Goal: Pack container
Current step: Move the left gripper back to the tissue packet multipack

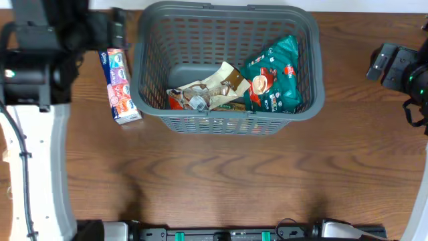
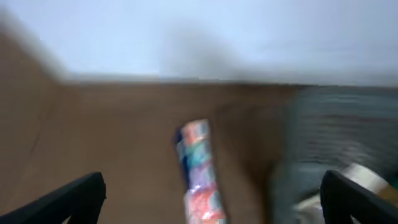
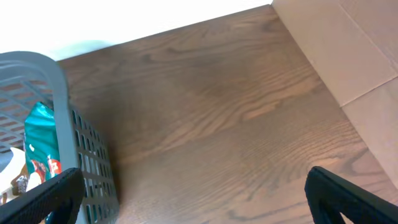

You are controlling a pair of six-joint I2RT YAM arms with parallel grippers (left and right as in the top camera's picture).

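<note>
The dark grey slotted basket stands at the table's back centre. Inside lie a green snack packet and a beige and brown packet. A long multicoloured packet lies on the table just left of the basket. It also shows, blurred, in the left wrist view, between my left gripper's spread fingers. The left gripper is open and above it. My right gripper is open and empty over bare table right of the basket.
A cardboard box stands at the table's right edge. The left arm's white link fills the lower left side. A black rail runs along the front edge.
</note>
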